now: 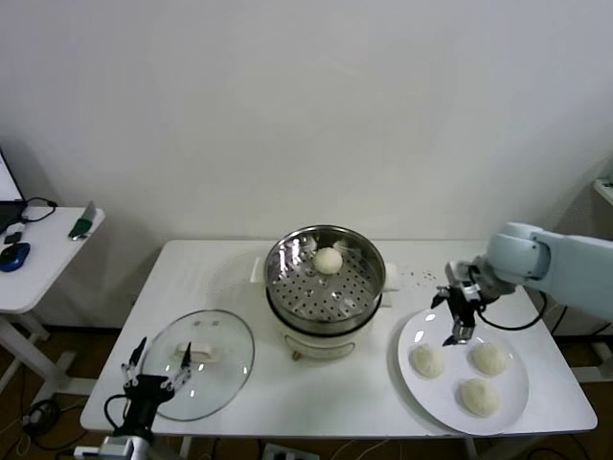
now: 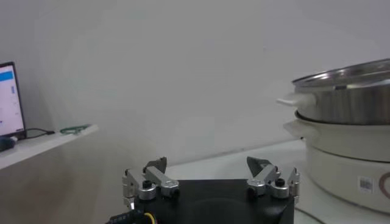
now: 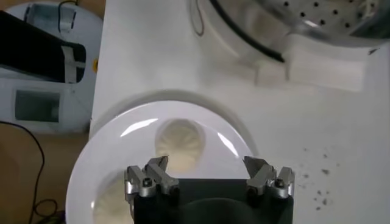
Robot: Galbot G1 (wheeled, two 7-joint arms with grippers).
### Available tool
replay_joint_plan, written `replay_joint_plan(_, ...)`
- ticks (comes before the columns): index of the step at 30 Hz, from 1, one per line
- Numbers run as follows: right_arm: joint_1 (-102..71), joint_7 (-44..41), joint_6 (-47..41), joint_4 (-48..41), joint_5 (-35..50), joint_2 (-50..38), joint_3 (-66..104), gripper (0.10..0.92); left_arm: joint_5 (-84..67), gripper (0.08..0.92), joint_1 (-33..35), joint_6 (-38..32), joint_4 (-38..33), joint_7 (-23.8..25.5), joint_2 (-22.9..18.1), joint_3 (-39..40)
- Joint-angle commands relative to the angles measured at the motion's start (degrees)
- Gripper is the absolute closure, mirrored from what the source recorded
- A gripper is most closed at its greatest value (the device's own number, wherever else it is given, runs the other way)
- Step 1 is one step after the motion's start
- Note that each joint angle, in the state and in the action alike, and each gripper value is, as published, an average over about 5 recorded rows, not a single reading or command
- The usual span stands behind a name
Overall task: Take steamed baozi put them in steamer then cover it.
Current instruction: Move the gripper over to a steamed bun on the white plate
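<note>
Here, the right gripper (image 1: 458, 319) hangs above the far left part of the white plate (image 1: 512, 414), its fingers spread wide with nothing between them; in the right wrist view the right gripper (image 3: 209, 176) is poised over one of the buns, a pale round one (image 3: 178, 143) lying on the plate's (image 3: 116, 143) surface. Three steamed baozi remain on that plate at the right end of the white table (image 1: 220, 278): one (image 1: 427, 360) nearest the gripper, one (image 1: 488, 358) to its right, and one (image 1: 479, 396) closer to the table's front edge. A fourth baozi (image 1: 329, 260) already sits on the perforated tray inside the steamer (image 1: 287, 287), toward its far side. The steamer stands at the middle of the table on its white base, uncovered. The cover (image 1: 225, 356), a clear glass lid with a white handle (image 1: 198, 354), lies flat on the table to the steamer's left, near the front edge. The left gripper (image 1: 161, 362) waits well above the front left corner, just by the lid, its fingers also spread apart and empty; the left wrist view shows the left gripper (image 2: 210, 176) open with the steamer's (image 2: 350, 97) steel wall off to one side. A small side table (image 1: 48, 259) stands well apart at the room's left.
</note>
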Motion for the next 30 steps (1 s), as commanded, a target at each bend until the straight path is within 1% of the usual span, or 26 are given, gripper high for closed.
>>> replay_joint_plan(1, -13.4, 2.2, -2.8, 0.7, -4.6, -1.3, 7.8, 0.203, 0.5, 0.177, 0.1, 0.1, -0.3, -0.1, -0.3, -0.2)
replay_joint_plan(11, -20.0, 3.1, -3.9, -2.7, -8.7, 0.0, 12.9, 0.203, -0.7, 0.177, 0.8, -2.7, 0.8, 0.0, 0.0, -0.7)
replay_joint_plan(16, -21.8, 3.1, -3.7, -4.6, -9.4, 1.0, 14.2, 0.203, -0.8, 0.177, 0.9, -2.8, 1.0, -0.1, -0.1, -0.8)
replay_joint_plan(30, -23.2, 2.0, -3.4, -6.3, -10.8, 3.2, 14.6, 0.207, -0.3, 0.177, 0.8, -2.5, 1.6, -0.5, -0.1, -1.0)
